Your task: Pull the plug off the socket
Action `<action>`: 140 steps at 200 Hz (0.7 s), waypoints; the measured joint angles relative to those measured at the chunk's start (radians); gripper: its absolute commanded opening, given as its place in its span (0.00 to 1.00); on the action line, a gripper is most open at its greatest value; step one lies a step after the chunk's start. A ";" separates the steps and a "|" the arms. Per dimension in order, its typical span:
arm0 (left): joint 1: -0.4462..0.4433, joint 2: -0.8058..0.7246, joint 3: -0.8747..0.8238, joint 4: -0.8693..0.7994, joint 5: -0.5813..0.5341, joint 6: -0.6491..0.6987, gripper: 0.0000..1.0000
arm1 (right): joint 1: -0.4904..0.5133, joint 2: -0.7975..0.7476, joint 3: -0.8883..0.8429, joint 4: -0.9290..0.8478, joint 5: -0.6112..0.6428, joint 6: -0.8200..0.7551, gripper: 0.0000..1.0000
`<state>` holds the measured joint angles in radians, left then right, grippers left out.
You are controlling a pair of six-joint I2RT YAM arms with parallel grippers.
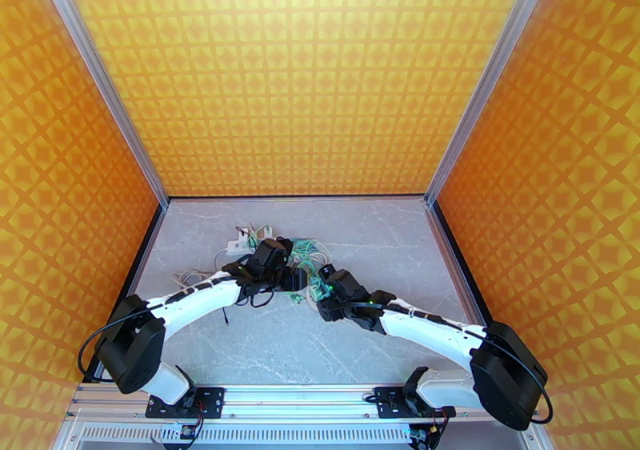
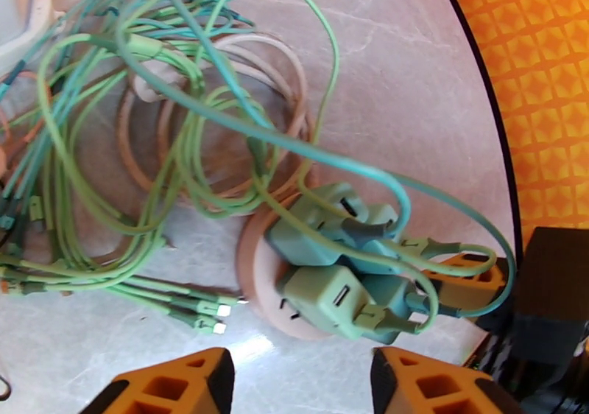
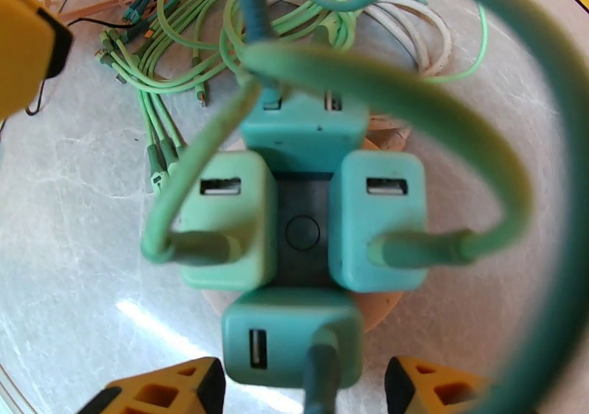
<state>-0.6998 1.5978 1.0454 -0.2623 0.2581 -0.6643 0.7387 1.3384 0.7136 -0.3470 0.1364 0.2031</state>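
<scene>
Here the left fingers [image 2: 177, 386] stand spread above the surface [image 2: 412, 76], holding nothing and touching nothing, just short of the round socket [image 2: 254, 261]. The right fingers [image 3: 169, 393] are spread as well, one on each side of the nearest plug [image 3: 294, 345], with a gap showing on the right side, so it is not pinched. Four plugs sit in the socket around its dark centre, and behind them lies one tangle of green, teal and white cables [image 3: 221, 32], too knotted to count.
</scene>
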 measured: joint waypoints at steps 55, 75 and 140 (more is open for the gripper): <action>0.000 0.101 0.000 0.071 0.088 -0.043 0.48 | 0.000 0.037 0.002 0.039 0.006 -0.029 0.52; 0.000 0.127 0.000 0.089 0.114 -0.049 0.48 | 0.002 0.053 0.002 0.050 0.008 -0.030 0.50; 0.000 0.179 0.032 0.093 0.140 -0.049 0.49 | 0.003 0.058 0.003 0.055 0.017 -0.033 0.43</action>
<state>-0.6998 1.7763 1.0771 -0.1692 0.3981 -0.7136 0.7422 1.3960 0.7162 -0.2916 0.1532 0.1703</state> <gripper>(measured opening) 0.491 0.448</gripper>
